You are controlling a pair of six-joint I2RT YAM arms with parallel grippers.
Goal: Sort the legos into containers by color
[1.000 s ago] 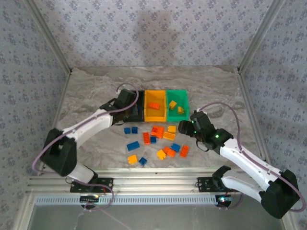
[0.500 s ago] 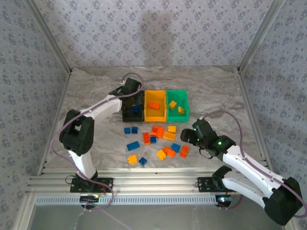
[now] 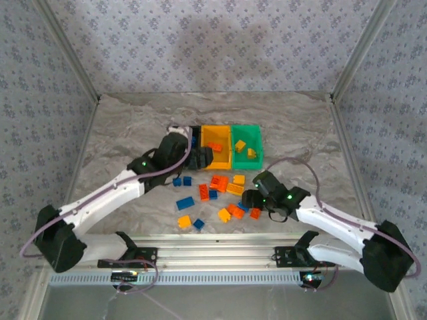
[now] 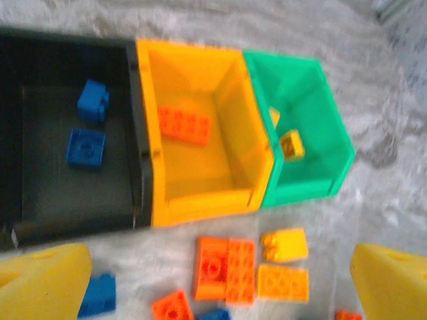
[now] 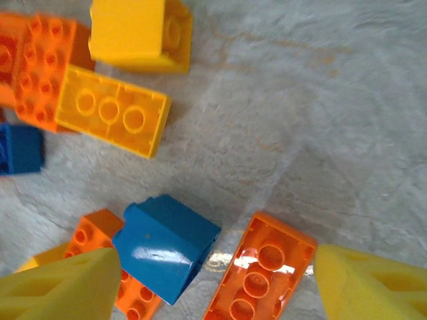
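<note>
Up close we spot two blue bricks (image 4: 85,147) in the black bin (image 4: 60,193); left gripper (image 4: 217,283) and right gripper (image 5: 213,290) gape empty.

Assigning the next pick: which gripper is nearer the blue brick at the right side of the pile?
Right. The right gripper hangs open directly over the blue brick. The left gripper is farther off, up at the front edge of the bins.

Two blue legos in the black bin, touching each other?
Apart. Left wrist view shows bare bin floor between the upper blue lego and the lower blue lego in the black bin.
</note>
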